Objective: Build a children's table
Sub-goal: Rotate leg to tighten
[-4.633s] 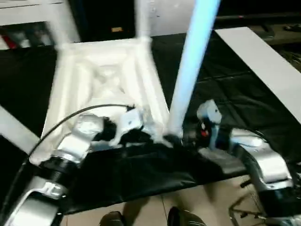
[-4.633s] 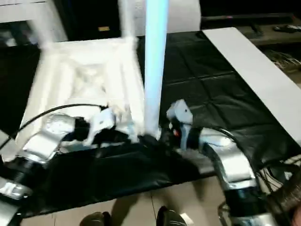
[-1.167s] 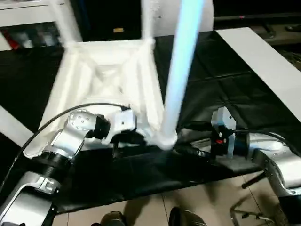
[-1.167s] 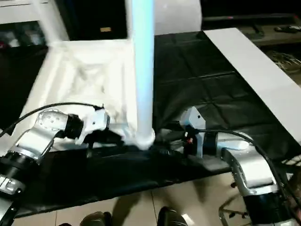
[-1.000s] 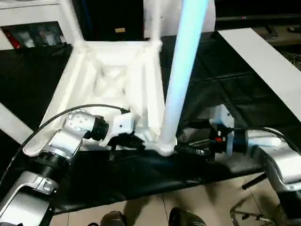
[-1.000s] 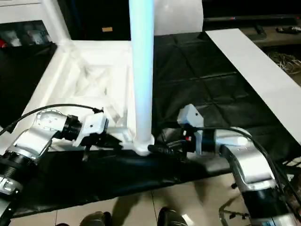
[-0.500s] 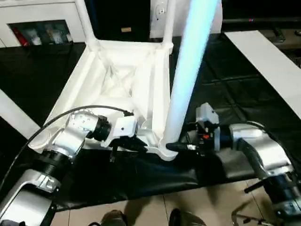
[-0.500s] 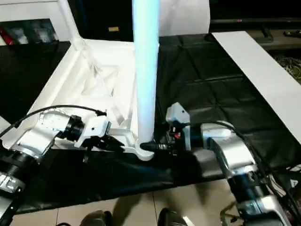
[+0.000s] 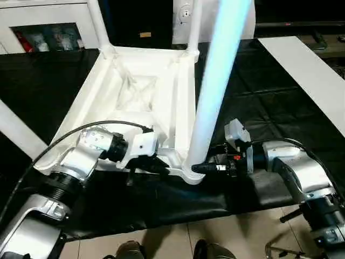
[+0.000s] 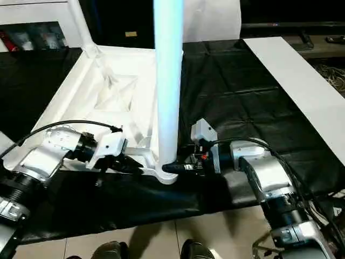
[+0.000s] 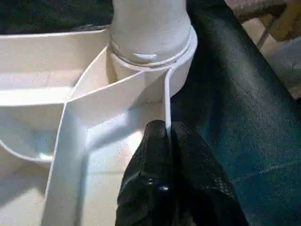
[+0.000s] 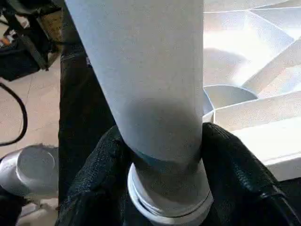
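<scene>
The white ribbed plastic tabletop [image 9: 135, 108] lies underside up on the black-covered desk [image 9: 259, 108], near its front edge. The right gripper [image 12: 160, 183] clamps the near white tapered tube leg [image 9: 213, 91] just above its corner socket; the left gripper [image 11: 167, 141], jaws together, pinches a rib. Best twist squarely, keeping the leg upright. I count four upright legs, one tabletop.

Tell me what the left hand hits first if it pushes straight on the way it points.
Probably the round corner socket of the white plastic tabletop, where the white tube leg stands. The left hand already pinches the thin rib leading to it.
</scene>
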### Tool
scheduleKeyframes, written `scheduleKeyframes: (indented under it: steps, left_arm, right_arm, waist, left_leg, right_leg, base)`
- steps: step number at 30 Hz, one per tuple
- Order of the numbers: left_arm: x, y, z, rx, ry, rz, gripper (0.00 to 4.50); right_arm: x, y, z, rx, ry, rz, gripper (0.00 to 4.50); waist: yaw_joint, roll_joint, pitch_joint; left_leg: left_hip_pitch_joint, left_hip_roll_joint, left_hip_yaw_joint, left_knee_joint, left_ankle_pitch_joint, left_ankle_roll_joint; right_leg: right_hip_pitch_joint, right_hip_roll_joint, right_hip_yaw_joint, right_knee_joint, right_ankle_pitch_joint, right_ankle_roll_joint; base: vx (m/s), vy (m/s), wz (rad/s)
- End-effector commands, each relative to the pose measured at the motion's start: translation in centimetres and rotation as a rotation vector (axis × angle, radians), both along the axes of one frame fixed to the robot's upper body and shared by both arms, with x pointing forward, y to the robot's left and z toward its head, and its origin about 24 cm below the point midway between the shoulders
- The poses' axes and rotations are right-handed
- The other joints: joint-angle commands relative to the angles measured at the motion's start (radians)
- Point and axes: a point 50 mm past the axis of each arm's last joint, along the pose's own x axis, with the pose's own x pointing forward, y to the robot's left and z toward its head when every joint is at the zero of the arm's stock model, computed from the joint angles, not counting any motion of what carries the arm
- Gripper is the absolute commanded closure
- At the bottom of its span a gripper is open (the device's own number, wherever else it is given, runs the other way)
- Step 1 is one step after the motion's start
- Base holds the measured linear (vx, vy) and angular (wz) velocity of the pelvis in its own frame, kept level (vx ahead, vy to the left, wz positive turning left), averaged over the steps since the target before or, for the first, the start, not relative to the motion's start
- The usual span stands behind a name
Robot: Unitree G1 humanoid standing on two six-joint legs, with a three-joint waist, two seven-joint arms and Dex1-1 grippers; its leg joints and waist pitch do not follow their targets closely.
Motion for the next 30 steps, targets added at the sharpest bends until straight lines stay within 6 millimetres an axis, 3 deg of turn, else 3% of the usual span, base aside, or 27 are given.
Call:
scheduleKeyframes:
  steps: [1, 4, 6, 8, 10, 11, 12, 13, 15, 16, 17, 18, 19, 20, 21, 22, 23, 24, 25, 26, 27, 28, 29, 30]
  left_arm:
    - [-0.2, -1.3, -0.7, -0.009, 0.019, 0.025, 4.50]
    - [-0.1, -2.4, -0.8, -0.030, 0.023, 0.076, 4.50]
    - [0.0, -3.5, -0.8, -0.064, 0.037, 0.115, 4.50]
    - [0.1, -4.3, -0.7, -0.075, 0.046, 0.142, 4.50]
    - [0.2, -4.9, -0.7, -0.079, 0.049, 0.164, 4.50]
    - [0.6, -5.5, -0.6, -0.092, 0.042, 0.210, 4.50]
    - [0.9, -6.1, -0.5, -0.107, 0.035, 0.254, 4.50]
    - [1.1, -6.5, -0.4, -0.116, 0.032, 0.284, 4.50]
    - [1.8, -7.5, -0.3, -0.125, 0.018, 0.360, 4.50]
    - [2.1, -7.7, -0.3, -0.121, 0.007, 0.391, 4.50]
    - [2.2, -7.9, -0.3, -0.118, 0.001, 0.408, 4.50]
    - [2.5, -8.0, -0.2, -0.116, -0.011, 0.436, 4.50]
    - [2.7, -8.0, -0.1, -0.117, -0.018, 0.454, 4.50]
    - [2.7, -8.0, -0.1, -0.118, -0.019, 0.455, 4.50]
    - [2.8, -8.0, 0.0, -0.116, -0.030, 0.463, 4.50]
    - [2.8, -8.0, 0.0, -0.113, -0.033, 0.460, 4.50]
    - [2.7, -7.8, 0.0, -0.104, -0.047, 0.437, 4.50]
    - [2.7, -7.5, 0.0, -0.098, -0.048, 0.424, 4.50]
    - [2.6, -7.3, -0.1, -0.095, -0.047, 0.421, 4.50]
    - [2.6, -6.9, -0.2, -0.087, -0.055, 0.401, 4.50]
    - [2.5, -6.3, -0.3, -0.070, -0.061, 0.384, 4.50]
    - [2.5, -6.3, -0.3, -0.070, -0.061, 0.384, 4.50]
    - [2.3, -5.5, -0.5, -0.049, -0.077, 0.344, 4.50]
    - [2.2, -5.3, -0.5, -0.045, -0.075, 0.340, 4.50]
  right_arm:
    - [-0.7, 1.2, -0.1, 0.057, 0.030, 0.018, 2.55]
    - [-1.0, 2.2, -0.2, 0.079, 0.038, -0.030, 2.55]
    - [-1.0, 3.2, -0.6, 0.066, 0.050, -0.099, 2.55]
    - [-0.9, 4.0, -0.7, 0.072, 0.058, -0.148, 2.55]
    - [-0.8, 4.5, -0.7, 0.080, 0.062, -0.185, 2.55]
    - [-0.5, 5.4, -0.6, 0.104, 0.074, -0.250, 2.55]
    - [-0.2, 6.2, -0.5, 0.120, 0.086, -0.304, 2.55]
    - [-0.1, 6.7, -0.4, 0.129, 0.096, -0.341, 2.55]
    - [0.4, 8.2, -0.3, 0.137, 0.114, -0.455, 2.55]
    - [0.7, 8.8, -0.3, 0.142, 0.120, -0.509, 2.55]
    - [0.8, 9.1, -0.2, 0.144, 0.123, -0.541, 2.55]
    - [1.2, 9.6, -0.2, 0.141, 0.120, -0.607, 2.55]
    - [1.6, 9.8, -0.2, 0.141, 0.121, -0.659, 2.55]
    - [1.6, 9.9, -0.2, 0.140, 0.121, -0.664, 2.55]
    - [2.1, 10.0, -0.3, 0.139, 0.123, -0.753, 2.55]
    - [2.2, 10.1, -0.3, 0.148, 0.124, -0.764, 2.55]
    - [2.4, 10.1, -0.2, 0.176, 0.118, -0.791, 1.99]
    - [2.4, 9.9, -0.1, 0.186, 0.105, -0.806, 1.99]
    - [2.4, 9.8, 0.0, 0.190, 0.096, -0.816, 1.85]
    - [2.3, 9.5, 0.1, 0.189, 0.078, -0.826, 1.83]
    - [2.1, 8.9, 0.0, 0.181, 0.054, -0.833, 1.75]
    - [2.1, 8.9, 0.0, 0.181, 0.054, -0.833, 1.63]
    - [1.7, 8.2, 0.0, 0.170, 0.021, -0.833, 1.48]
    - [1.7, 8.0, 0.0, 0.169, 0.016, -0.834, 1.48]
  waist:
    - [-0.004, -0.011, -0.086]
    - [-0.005, -0.011, -0.079]
    - [-0.011, -0.013, -0.073]
    - [-0.017, -0.011, -0.063]
    - [-0.033, -0.011, -0.056]
    - [-0.046, -0.013, -0.058]
    - [-0.048, -0.009, -0.059]
    - [-0.060, -0.007, -0.059]
    - [-0.080, 0.008, -0.059]
    - [-0.091, 0.015, -0.058]
    - [-0.104, 0.021, -0.057]
    - [-0.105, 0.032, -0.050]
    - [-0.085, 0.049, -0.048]
    - [-0.059, 0.037, -0.035]
    - [-0.059, -0.018, -0.044]
    - [-0.066, -0.037, -0.043]
    - [-0.071, -0.053, -0.037]
    - [-0.063, -0.039, -0.051]
    - [-0.041, -0.006, -0.066]
    - [-0.051, 0.011, -0.081]
    - [-0.051, 0.016, -0.087]
    - [-0.057, 0.008, -0.085]
    - [-0.055, -0.001, -0.076]
    - [-0.060, -0.005, -0.072]
  left_leg:
    - [0.000, 0.019, 0.007, -0.053, -0.116, 0.095]
    - [0.002, 0.019, 0.007, -0.056, -0.145, 0.083]
    - [0.001, 0.015, 0.003, -0.060, -0.192, 0.060]
    - [0.008, 0.011, 0.000, -0.062, -0.251, 0.042]
    - [0.019, 0.001, -0.009, -0.059, -0.327, 0.018]
    - [0.013, -0.001, -0.014, -0.060, -0.328, 0.014]
    - [0.013, -0.001, -0.016, -0.060, -0.331, 0.013]
    - [0.010, 0.002, -0.021, -0.063, -0.346, 0.010]
    - [0.018, 0.009, -0.032, -0.067, -0.409, 0.007]
    - [0.022, 0.018, -0.043, -0.073, -0.471, 0.005]
    - [0.016, 0.033, -0.055, -0.087, -0.547, 0.010]
    - [0.011, 0.049, -0.063, -0.105, -0.614, 0.007]
    - [-0.021, 0.101, -0.072, -0.174, -0.776, -0.009]
    - [-0.026, 0.106, -0.044, -0.216, -0.849, -0.002]
    - [0.069, 0.019, -0.010, -0.107, -0.706, -0.020]
    - [0.113, -0.042, -0.005, -0.002, -0.524, -0.021]
    - [0.098, -0.072, -0.011, 0.094, -0.261, 0.016]
    - [0.035, -0.061, -0.025, 0.060, -0.201, 0.035]
    - [-0.012, -0.011, -0.052, -0.038, -0.162, 0.036]
    - [0.002, 0.007, -0.063, -0.059, -0.143, 0.022]
    - [0.010, 0.008, -0.059, -0.060, -0.123, 0.019]
    - [0.012, 0.009, -0.050, -0.065, -0.106, 0.024]
    - [0.020, 0.004, -0.040, -0.065, -0.178, 0.032]
    - [0.025, -0.001, -0.035, -0.065, -0.230, 0.035]
  right_leg:
    - [0.073, -0.046, 0.051, -0.055, -0.263, -0.211]
    - [0.070, -0.048, 0.052, -0.065, -0.322, -0.191]
    - [0.069, -0.048, 0.047, -0.077, -0.436, -0.150]
    - [0.061, -0.050, 0.042, -0.096, -0.569, -0.103]
    - [0.060, -0.053, 0.021, -0.127, -0.741, -0.025]
    - [0.068, -0.053, 0.013, -0.133, -0.747, -0.003]
    - [0.068, -0.054, 0.008, -0.136, -0.748, 0.002]
    - [0.070, -0.053, -0.001, -0.139, -0.732, 0.005]
    - [0.075, -0.051, -0.024, -0.152, -0.701, 0.005]
    - [0.087, -0.051, -0.043, -0.157, -0.668, 0.009]
    - [0.105, -0.047, -0.057, -0.150, -0.611, 0.015]
    - [0.114, -0.044, -0.058, -0.132, -0.579, 0.012]
    - [0.150, -0.034, -0.021, 0.024, -0.367, -0.036]
    - [0.134, -0.019, 0.020, 0.096, -0.227, -0.044]
    - [0.030, -0.036, 0.068, -0.050, -0.587, -0.011]
    - [-0.022, -0.067, 0.034, -0.154, -0.890, 0.031]
    - [-0.021, -0.106, 0.032, -0.222, -1.219, 0.101]
    - [0.068, -0.136, 0.045, -0.188, -1.160, 0.104]
    - [0.121, -0.123, 0.044, -0.127, -0.875, 0.071]
    - [0.106, -0.077, 0.027, -0.095, -0.538, 0.004]
    - [0.099, -0.067, 0.027, -0.083, -0.395, -0.040]
    - [0.095, -0.057, 0.033, -0.069, -0.234, -0.117]
    - [0.085, -0.049, 0.035, -0.083, -0.323, -0.133]
    - [0.079, -0.048, 0.036, -0.092, -0.412, -0.128]
  base:
    - [0.000, 0.000, 0.00]
    - [0.000, 0.000, 0.00]
    - [0.000, 0.000, 0.00]
    - [-0.057, 0.006, -0.02]
    - [-0.056, 0.012, -0.05]
    - [-0.052, 0.016, -0.07]
    - [0.000, 0.000, 0.00]
    - [0.000, 0.000, 0.00]
    - [0.000, 0.000, 0.00]
    - [-0.047, 0.051, -0.11]
    - [-0.047, 0.051, -0.11]
    - [-0.055, 0.036, -0.11]
    - [-0.081, 0.004, -0.03]
    - [-0.081, 0.004, -0.03]
    - [-0.022, -0.054, 0.18]
    - [0.030, -0.111, 0.09]
    - [0.030, -0.111, 0.09]
    - [0.085, -0.061, -0.39]
    - [0.111, 0.013, -0.43]
    - [0.111, 0.013, -0.43]
    - [0.000, 0.000, 0.00]
    - [0.000, 0.000, 0.00]
    - [0.000, 0.000, 0.00]
    - [0.000, 0.000, 0.00]
